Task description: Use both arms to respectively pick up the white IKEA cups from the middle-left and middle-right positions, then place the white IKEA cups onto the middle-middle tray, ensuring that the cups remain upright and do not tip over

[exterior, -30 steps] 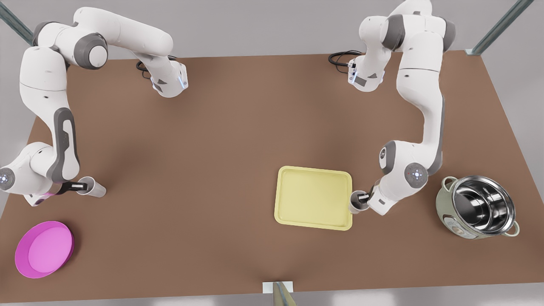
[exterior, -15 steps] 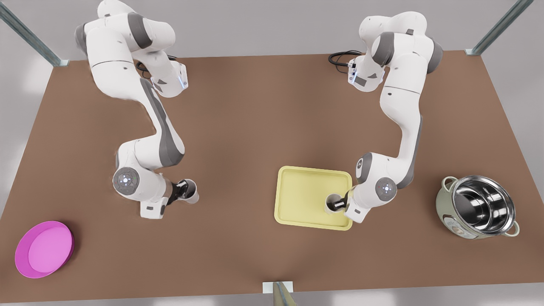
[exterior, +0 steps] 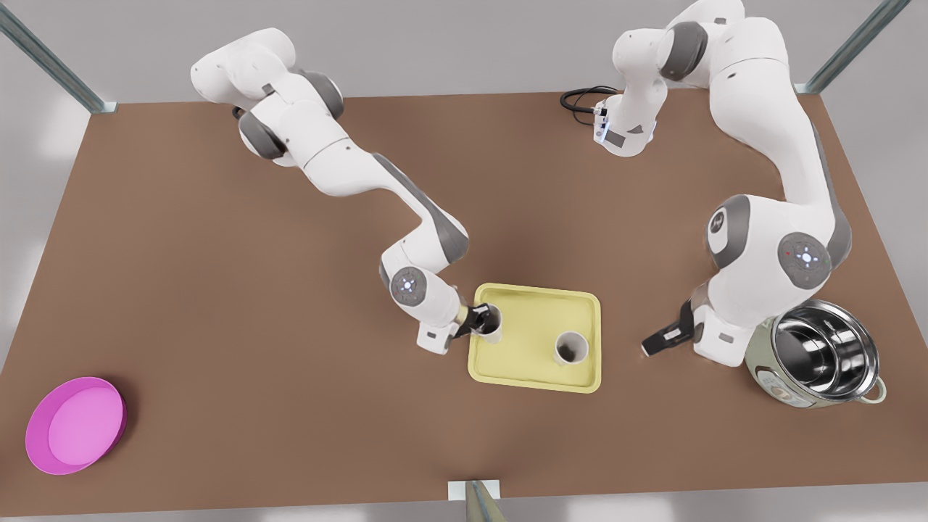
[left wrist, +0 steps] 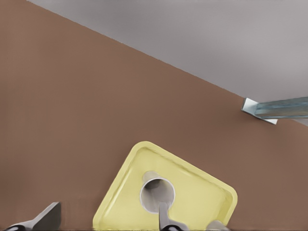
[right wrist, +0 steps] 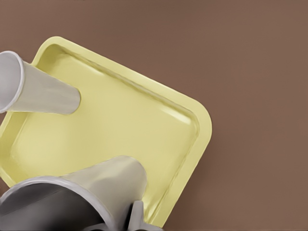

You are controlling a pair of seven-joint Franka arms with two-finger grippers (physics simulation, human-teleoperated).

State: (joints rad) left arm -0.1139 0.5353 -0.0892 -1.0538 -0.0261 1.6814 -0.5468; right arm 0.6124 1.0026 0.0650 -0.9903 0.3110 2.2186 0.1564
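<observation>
One white cup [exterior: 570, 348] is standing upright and free inside the tray [exterior: 536, 301], near the rim on the front view's right. The second cup [exterior: 492, 324] is sitting just inside the opposite rim, and the right gripper [exterior: 481, 320] is clamping it by the wall. The right wrist view is showing this held cup's base over the tray floor close to the rim; whether it is touching down I cannot tell.

The left gripper [exterior: 660, 341] is hanging with its fingers spread wide over the counter [exterior: 290, 377], between the tray and the steel pot [exterior: 823, 355].

The last placement looks to be in hand: next, the right gripper is needing to set the cup flat, open gently and back away without nudging it.

Compared with half a second ago, the left gripper has released its cup and drawn back toward the pot, while the right arm has carried its cup from mid-counter to the tray.
</observation>
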